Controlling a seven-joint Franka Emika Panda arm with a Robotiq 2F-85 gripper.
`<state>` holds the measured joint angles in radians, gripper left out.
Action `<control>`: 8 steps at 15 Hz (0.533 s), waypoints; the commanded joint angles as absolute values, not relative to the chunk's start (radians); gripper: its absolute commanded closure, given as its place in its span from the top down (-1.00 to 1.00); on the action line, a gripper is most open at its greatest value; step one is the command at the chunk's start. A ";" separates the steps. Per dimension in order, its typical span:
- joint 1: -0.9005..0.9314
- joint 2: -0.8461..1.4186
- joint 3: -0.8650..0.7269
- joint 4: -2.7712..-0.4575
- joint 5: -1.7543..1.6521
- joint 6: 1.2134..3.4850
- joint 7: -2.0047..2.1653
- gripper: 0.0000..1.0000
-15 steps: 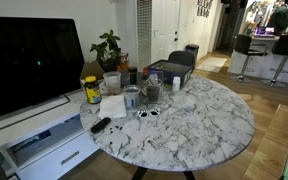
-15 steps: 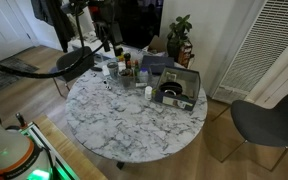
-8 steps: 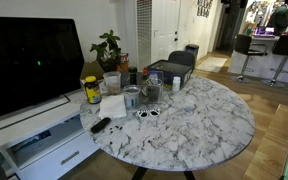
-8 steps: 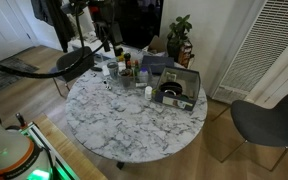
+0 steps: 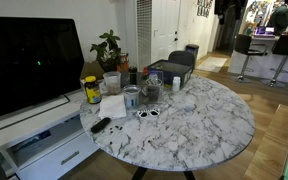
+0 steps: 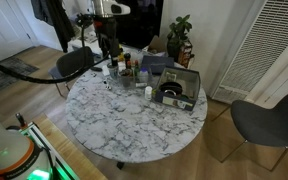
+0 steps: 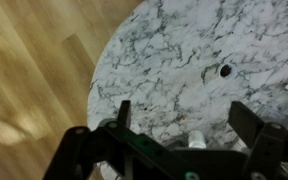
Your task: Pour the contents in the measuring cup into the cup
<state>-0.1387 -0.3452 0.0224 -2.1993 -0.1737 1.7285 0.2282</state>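
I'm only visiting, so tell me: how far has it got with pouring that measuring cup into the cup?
Nothing looks done yet. The tool is open and empty, hanging above a bare part of the marble table. What looks like the measuring cup stands upright among the clutter, untouched, near the cup. In hand: nothing. Left: reaching it, grasping it, carrying it over the cup and tipping it.

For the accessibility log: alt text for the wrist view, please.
The open gripper hangs empty above a round marble table, its dark fingers spread wide. Wooden floor fills the left side; a small dark object lies on the marble.
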 commanded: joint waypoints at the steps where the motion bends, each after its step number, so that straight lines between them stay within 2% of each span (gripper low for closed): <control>1: -0.112 -0.244 0.017 -2.233 -0.086 1.745 0.348 1.00; 8: -0.101 0.024 -0.017 -2.232 0.158 1.811 0.443 1.00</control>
<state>-0.1108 -0.0779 0.0170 -2.2407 0.0662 1.7698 0.4247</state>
